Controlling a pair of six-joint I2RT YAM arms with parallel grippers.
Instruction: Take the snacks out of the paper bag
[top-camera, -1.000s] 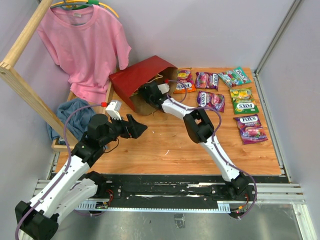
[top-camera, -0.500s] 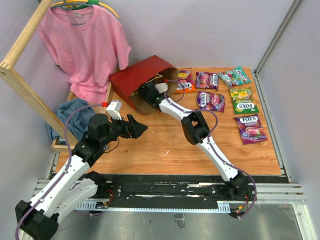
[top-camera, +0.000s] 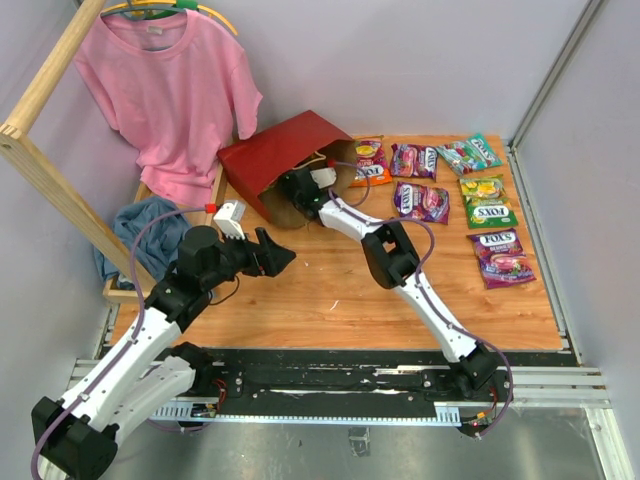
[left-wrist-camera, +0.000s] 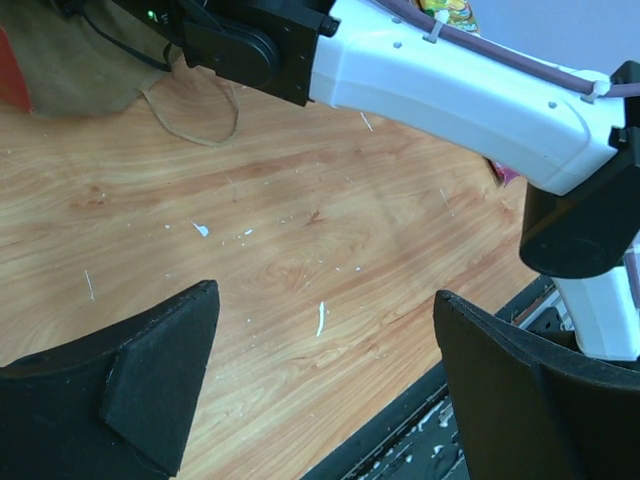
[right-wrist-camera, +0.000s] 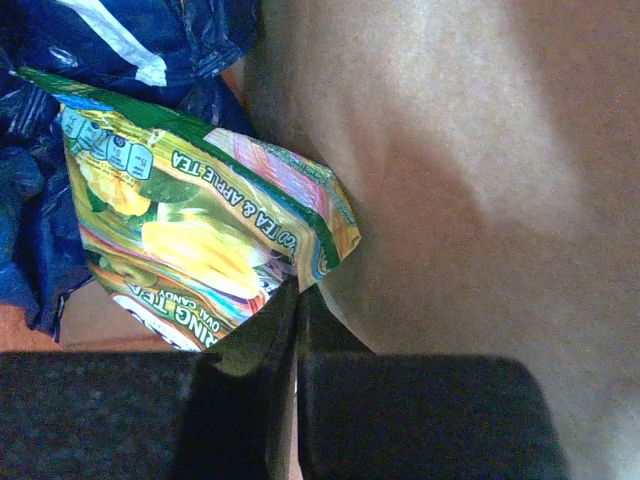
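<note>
The dark red paper bag (top-camera: 270, 155) lies on its side at the back of the table, its mouth facing right. My right gripper (top-camera: 293, 190) reaches into that mouth. In the right wrist view the gripper (right-wrist-camera: 298, 292) is shut on the lower edge of a green and yellow Fox's candy packet (right-wrist-camera: 190, 230), against the brown inner wall (right-wrist-camera: 480, 150). The blue Doritos bag (right-wrist-camera: 130, 30) lies behind the packet. My left gripper (top-camera: 278, 256) is open and empty, well above the bare wood (left-wrist-camera: 325, 295), in front of the bag.
Several Fox's packets lie on the table right of the bag: orange (top-camera: 368, 165), purple (top-camera: 413, 160), green (top-camera: 468, 152), purple (top-camera: 421, 200), yellow-green (top-camera: 487, 200), purple (top-camera: 503, 257). A pink T-shirt (top-camera: 165, 90) hangs at back left, above a blue cloth (top-camera: 140, 225).
My right arm has shifted a little to the left, reaching further into the bag's mouth. My left arm has barely moved.
</note>
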